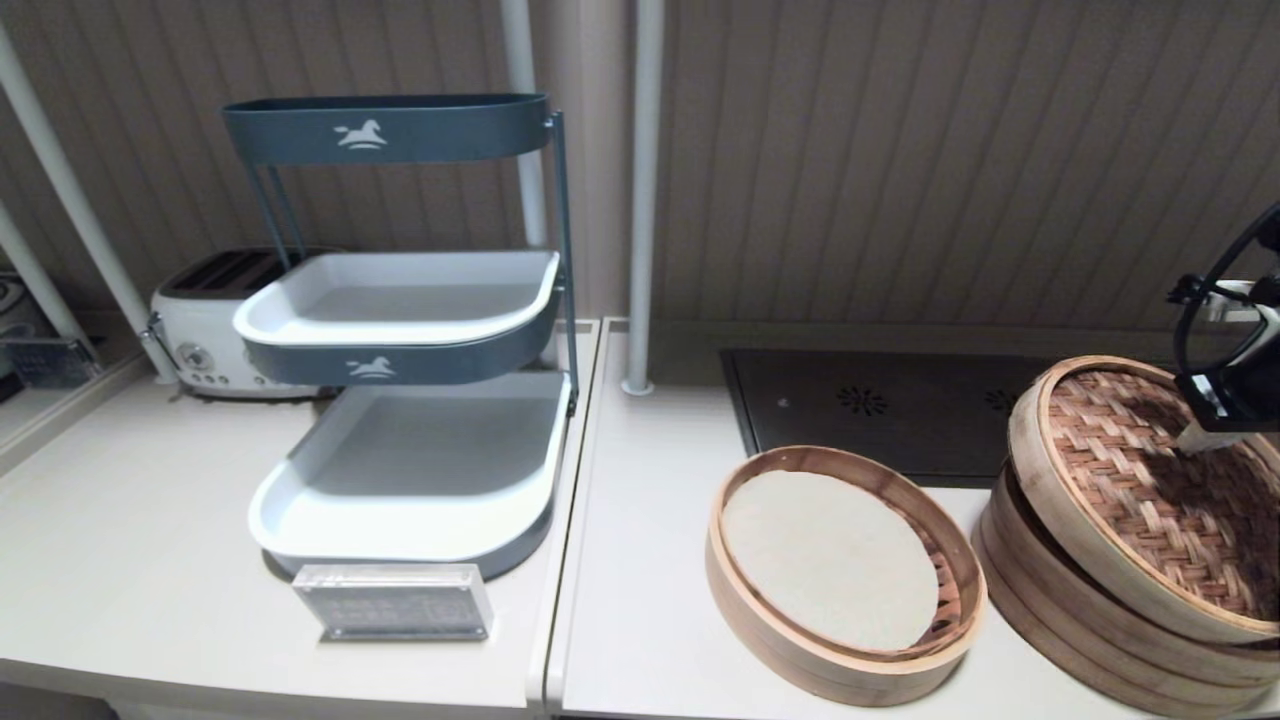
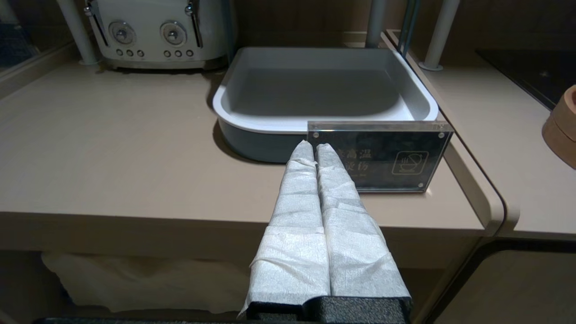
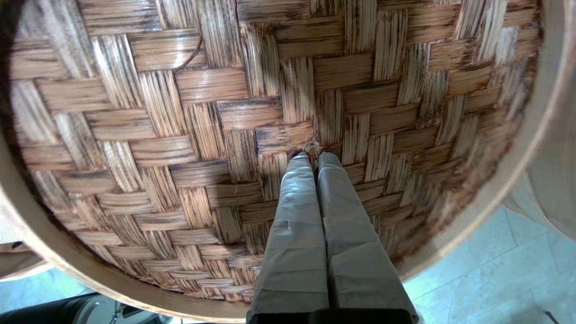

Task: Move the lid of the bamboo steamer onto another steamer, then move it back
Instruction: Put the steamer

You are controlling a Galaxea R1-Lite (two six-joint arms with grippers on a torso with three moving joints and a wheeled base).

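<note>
- Bamboo steamer lid (image 1: pixel 1150 500) sits tilted on top of another steamer (image 1: pixel 1080 620) at the right edge of the counter, its far-left side raised so a dark gap shows beneath the rim
- Right gripper (image 3: pixel 313 155) comes down onto the woven top of the lid, its wrapped fingers (image 3: pixel 297 216) pressed together and pinched on the small knot (image 3: pixel 310 146) at the centre of the weave
- From the head view the right gripper (image 1: pixel 1195 440) tips touch the lid near its middle
- Steamer basket with a white round liner (image 1: pixel 830 560) stands uncovered just to the left of the stacked steamer, close beside it
- Left gripper (image 2: pixel 313 148) is parked low in front of the counter edge, fingers closed flat against each other and holding nothing, pointing at a clear sign block (image 2: pixel 380 155)
- Behind the sign stands a grey tray rack (image 1: pixel 410 400), with a white toaster (image 1: pixel 215 335) further back on the left
</note>
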